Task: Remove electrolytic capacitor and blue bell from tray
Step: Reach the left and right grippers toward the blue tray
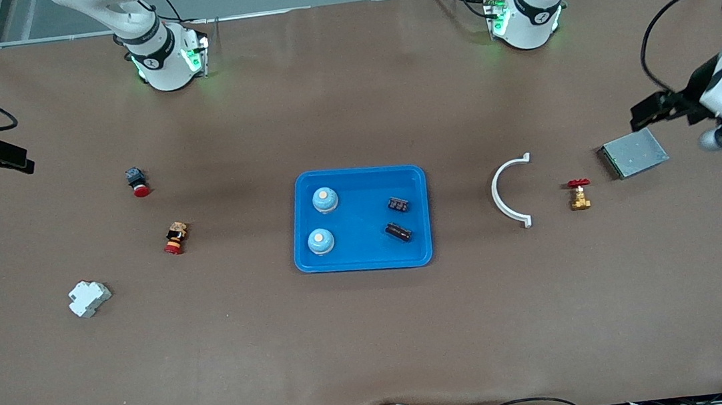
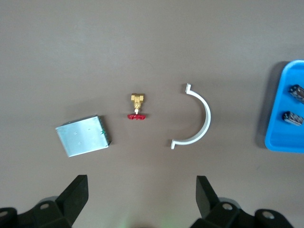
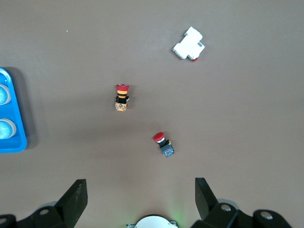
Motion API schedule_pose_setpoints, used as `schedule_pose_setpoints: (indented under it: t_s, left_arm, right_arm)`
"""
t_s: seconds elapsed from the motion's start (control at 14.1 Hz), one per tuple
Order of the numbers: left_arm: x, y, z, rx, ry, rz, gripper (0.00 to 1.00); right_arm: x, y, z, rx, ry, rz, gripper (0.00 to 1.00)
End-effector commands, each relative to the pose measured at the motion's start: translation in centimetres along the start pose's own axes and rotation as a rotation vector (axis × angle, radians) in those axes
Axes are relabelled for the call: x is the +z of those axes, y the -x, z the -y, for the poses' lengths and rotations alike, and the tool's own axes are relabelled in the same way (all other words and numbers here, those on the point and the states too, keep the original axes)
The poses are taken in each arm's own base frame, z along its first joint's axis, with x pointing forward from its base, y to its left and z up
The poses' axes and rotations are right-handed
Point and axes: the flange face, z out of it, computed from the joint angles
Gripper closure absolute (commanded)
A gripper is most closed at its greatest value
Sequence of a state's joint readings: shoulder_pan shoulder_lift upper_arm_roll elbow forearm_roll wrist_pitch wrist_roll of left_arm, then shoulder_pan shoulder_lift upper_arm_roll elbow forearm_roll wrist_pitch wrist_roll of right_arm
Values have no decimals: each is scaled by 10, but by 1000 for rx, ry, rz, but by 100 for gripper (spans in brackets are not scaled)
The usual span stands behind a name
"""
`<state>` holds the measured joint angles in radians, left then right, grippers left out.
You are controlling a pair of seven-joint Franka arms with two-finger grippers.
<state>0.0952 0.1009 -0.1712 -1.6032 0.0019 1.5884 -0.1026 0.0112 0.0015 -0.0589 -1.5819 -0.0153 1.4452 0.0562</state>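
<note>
From my station I saw the right gripper (image 3: 137, 199) hovering with fingers spread wide and empty over the table's right-arm end. Two bells (image 1: 325, 199) and two capacitors (image 1: 399, 204) lay in the blue tray (image 1: 367, 261) at mid-table. The left gripper (image 2: 140, 199) hung wide open near the metal box (image 1: 634, 153).

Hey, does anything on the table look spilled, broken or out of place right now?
Nothing stands out. Two bells and two capacitors sit inside the blue tray; the other parts lie scattered but intact.
</note>
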Motion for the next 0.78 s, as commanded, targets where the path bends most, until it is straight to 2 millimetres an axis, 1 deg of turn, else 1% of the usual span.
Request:
schedule_pose_setpoints:
  t_s: [0.0, 0.07, 0.14, 0.21, 0.28, 0.36, 0.43, 0.57, 0.64, 0.71]
  left_arm:
    - [46, -1, -29, -81, -10, -8, 0]
    - [59, 1, -47, -94, -15, -17, 0]
    - [67, -1, -55, -106, -15, -40, 0]
    - [80, -6, -60, -116, -7, -54, 0]
    - [91, -7, -76, -125, -3, -55, 0]
    - [106, -11, -87, -165, -3, -39, 0]
    - [117, -12, -101, -210, -1, -32, 0]
    - [137, -14, -120, -335, -1, -15, 0]
    - [147, -10, -136, -377, -9, 1, 0]
    - [152, -8, -146, -413, -9, 3, 0]
  right_arm:
    - [-4, 11, 24, 34, -9, -9, 0]
    - [-3, 12, 33, 38, -7, -9, 0]
    - [-2, 12, 42, 48, -5, -9, 0]
    - [-1, 12, 48, 69, -6, -9, 0]
    - [1, 13, 62, 77, -18, -7, 0]
    - [3, 13, 72, 100, -24, -8, 0]
    - [7, 14, 85, 112, -24, -7, 0]
    - [19, 17, 122, 151, -21, -23, 0]
    - [28, 20, 145, 170, -20, -31, 0]
    - [42, 19, 166, 187, -16, -33, 0]
